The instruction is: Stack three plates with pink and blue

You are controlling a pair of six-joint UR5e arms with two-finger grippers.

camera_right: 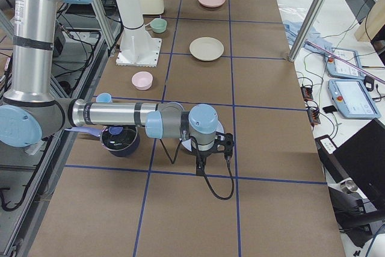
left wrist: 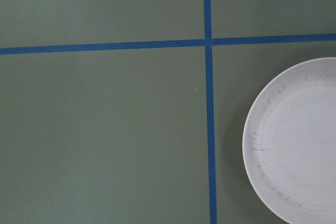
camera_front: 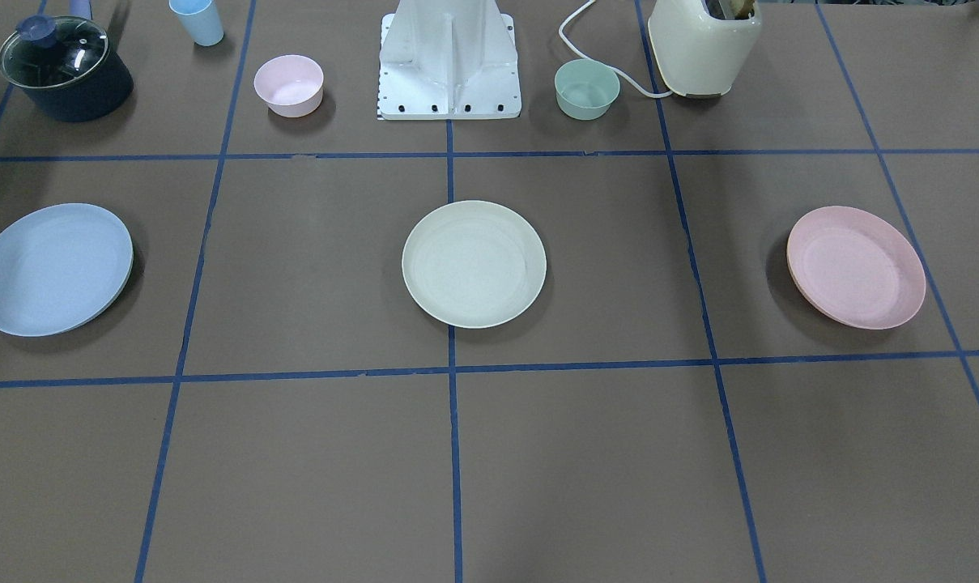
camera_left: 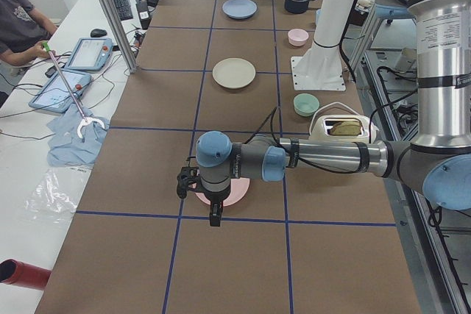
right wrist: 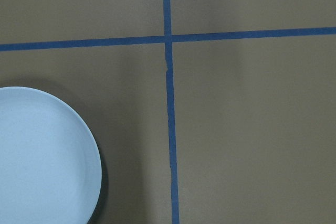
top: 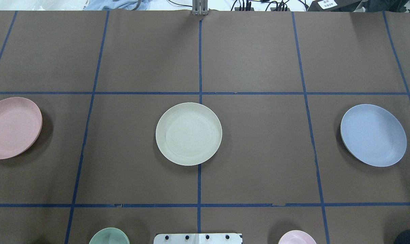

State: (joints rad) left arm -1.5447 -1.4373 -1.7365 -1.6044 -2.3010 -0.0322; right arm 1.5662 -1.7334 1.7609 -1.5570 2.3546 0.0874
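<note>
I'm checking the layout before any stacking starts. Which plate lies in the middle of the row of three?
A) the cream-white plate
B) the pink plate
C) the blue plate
A: in the overhead view the cream-white plate lies between the pink plate, on the robot's left side, and the blue plate, on its right side, with none of them touching.

left arm [camera_left: 331, 158]: forearm stretched out level, wrist turned down | left gripper [camera_left: 214, 215]: points straight down, jaw state unreadable | right arm [camera_right: 114, 114]: forearm level, wrist turned down | right gripper [camera_right: 200, 164]: points down, jaw state unreadable
</note>
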